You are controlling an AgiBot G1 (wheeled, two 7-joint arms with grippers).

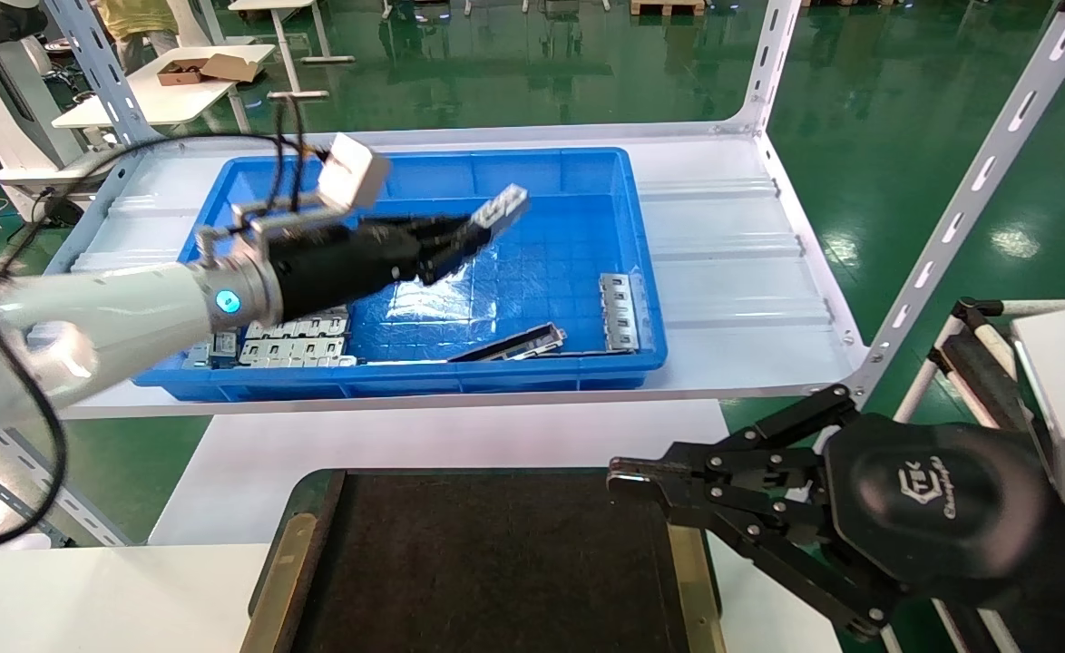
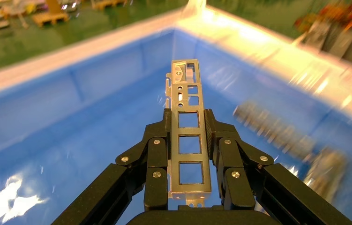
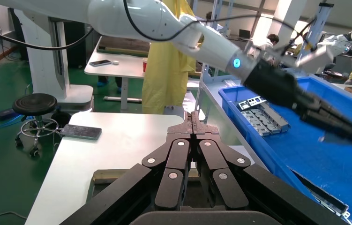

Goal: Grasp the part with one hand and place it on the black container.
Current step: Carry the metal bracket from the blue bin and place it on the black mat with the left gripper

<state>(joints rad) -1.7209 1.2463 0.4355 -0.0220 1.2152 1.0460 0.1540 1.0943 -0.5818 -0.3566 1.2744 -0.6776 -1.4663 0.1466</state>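
Note:
My left gripper [image 1: 460,238] is shut on the part [image 1: 499,211], a silver bar with square openings, and holds it in the air over the middle of the blue bin [image 1: 587,168]. In the left wrist view the part [image 2: 189,136] sits lengthwise between the black fingers [image 2: 157,154], sticking out past the tips. The black container [image 1: 487,562], a flat dark tray with brass strips, lies at the near edge below the bin. My right gripper [image 1: 628,481] is shut and empty, parked over the tray's right side; its fingers [image 3: 176,157] press together in the right wrist view.
The bin holds stacked grey metal cages [image 1: 297,340] at its near left, a dark slim bar [image 1: 510,345] and another silver part [image 1: 619,313] near its right wall. White shelf posts [image 1: 968,199] rise at the right.

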